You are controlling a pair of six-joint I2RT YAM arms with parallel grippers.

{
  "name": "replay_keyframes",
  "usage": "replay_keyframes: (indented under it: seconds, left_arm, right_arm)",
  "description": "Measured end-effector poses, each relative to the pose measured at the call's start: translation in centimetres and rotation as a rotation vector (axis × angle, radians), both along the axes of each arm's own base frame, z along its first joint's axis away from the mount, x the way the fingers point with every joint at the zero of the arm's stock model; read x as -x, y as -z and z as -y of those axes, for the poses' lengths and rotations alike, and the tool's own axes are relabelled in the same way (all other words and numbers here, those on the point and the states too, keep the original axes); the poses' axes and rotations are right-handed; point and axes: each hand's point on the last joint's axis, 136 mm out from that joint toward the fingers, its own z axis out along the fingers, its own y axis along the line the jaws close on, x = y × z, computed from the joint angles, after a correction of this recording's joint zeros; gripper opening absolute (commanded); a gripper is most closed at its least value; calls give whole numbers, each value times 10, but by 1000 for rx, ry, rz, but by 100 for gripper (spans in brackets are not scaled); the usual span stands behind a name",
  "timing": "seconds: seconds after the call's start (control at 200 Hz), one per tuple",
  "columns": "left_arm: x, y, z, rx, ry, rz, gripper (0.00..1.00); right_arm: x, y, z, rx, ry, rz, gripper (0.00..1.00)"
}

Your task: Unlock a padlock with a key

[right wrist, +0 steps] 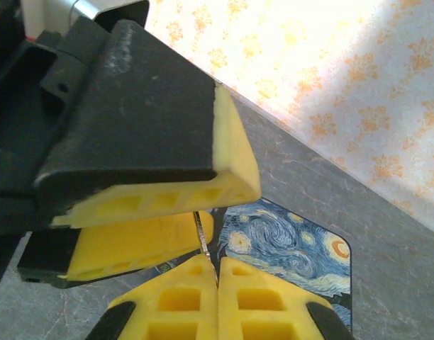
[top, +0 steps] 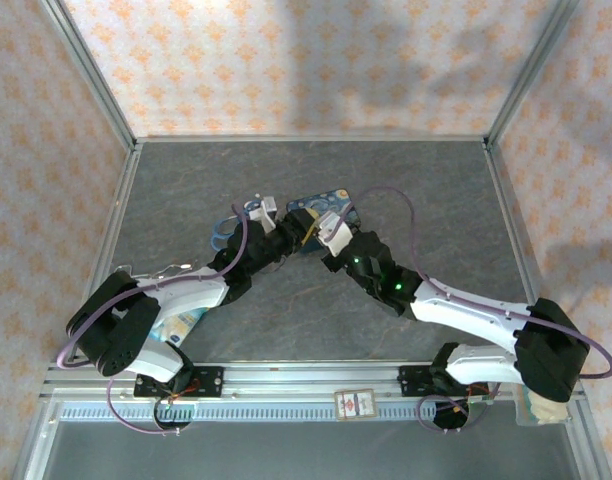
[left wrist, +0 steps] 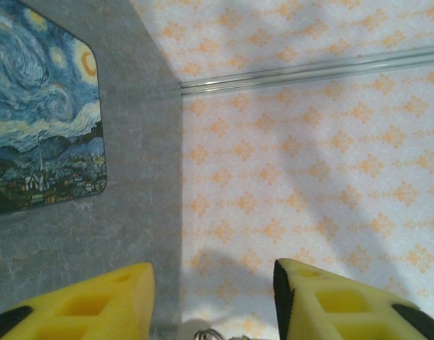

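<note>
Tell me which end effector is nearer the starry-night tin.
Right, it seems. The right end effector hangs at the tin's near edge; the left end effector sits right beside it, over the tin's left side in the top view.

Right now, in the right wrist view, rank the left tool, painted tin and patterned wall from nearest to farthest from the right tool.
1. left tool, close above the right tool.
2. painted tin, on the table beyond, lower right.
3. patterned wall, far back, upper right.
</note>
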Motion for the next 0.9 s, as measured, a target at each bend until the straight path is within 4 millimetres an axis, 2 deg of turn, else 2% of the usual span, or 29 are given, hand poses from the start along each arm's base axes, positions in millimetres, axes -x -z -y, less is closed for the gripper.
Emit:
replay_keyframes:
  seconds: [0.546, 0.636, 0.896]
  left_arm:
    - [2, 4, 6, -3, 14, -4, 23]
    - [2, 4, 5, -3, 11, -6, 13]
    - [1, 9, 5, -15, 9, -14, 0]
  right_arm:
    - [0, 15, -5, 167, 44, 83, 0]
    - [0, 14, -5, 172, 47, 94, 0]
    - [1, 15, -5, 191, 44, 110, 0]
